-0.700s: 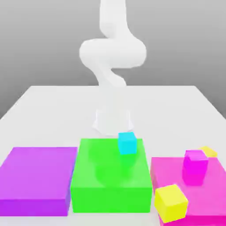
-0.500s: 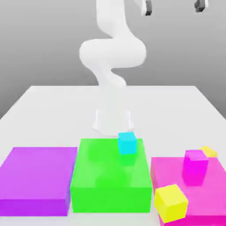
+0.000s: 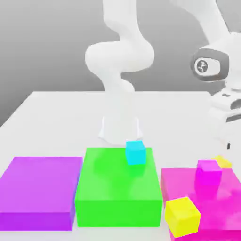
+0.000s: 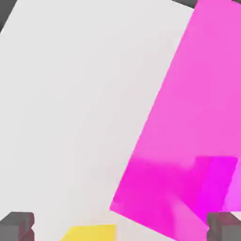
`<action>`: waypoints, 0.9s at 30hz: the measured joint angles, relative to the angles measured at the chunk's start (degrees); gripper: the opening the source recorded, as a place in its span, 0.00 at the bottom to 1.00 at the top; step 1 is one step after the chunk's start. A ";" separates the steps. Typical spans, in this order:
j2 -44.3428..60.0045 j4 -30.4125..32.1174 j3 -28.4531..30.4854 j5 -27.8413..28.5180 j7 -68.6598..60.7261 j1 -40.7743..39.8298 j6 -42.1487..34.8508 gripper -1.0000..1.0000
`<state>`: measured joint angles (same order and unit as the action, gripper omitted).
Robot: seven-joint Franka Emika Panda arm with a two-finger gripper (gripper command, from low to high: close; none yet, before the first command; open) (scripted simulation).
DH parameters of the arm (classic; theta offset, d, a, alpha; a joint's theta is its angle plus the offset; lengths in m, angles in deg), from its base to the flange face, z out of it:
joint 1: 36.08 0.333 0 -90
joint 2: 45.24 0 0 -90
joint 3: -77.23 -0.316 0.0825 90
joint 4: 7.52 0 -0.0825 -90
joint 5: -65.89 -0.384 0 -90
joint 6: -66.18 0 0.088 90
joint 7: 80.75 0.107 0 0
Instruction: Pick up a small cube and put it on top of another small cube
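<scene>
The small cube (image 3: 222,162), golden-yellow, lies on the white table just past the far corner of the pink platform (image 3: 183,188) at the exterior view's right. In the hand view a slice of the small cube (image 4: 89,232) shows between my two grey fingertips (image 4: 18,226). My gripper (image 4: 121,227) is open with nothing between its fingers. The arm's white hand (image 3: 225,101) hangs above the small cube, well clear of it. A magenta cube (image 3: 208,176) stands on the pink platform (image 4: 188,108) right in front of the small cube.
A bigger lemon-yellow cube (image 3: 182,215) sits at the pink platform's near corner. A cyan cube (image 3: 135,152) rests on the green platform (image 3: 117,188) in the middle. A purple platform (image 3: 37,188) lies at the exterior view's left. The arm's base (image 3: 120,127) stands behind the green platform.
The arm has swung down from the top of the exterior view to its right side, bringing the hand over the small cube. No cube has moved.
</scene>
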<state>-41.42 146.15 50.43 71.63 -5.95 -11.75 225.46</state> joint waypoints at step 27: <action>-11.14 5.26 10.88 -8.05 -14.08 1.61 -7.44 0.00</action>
<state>-52.56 151.42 61.31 63.57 -20.02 -10.14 218.03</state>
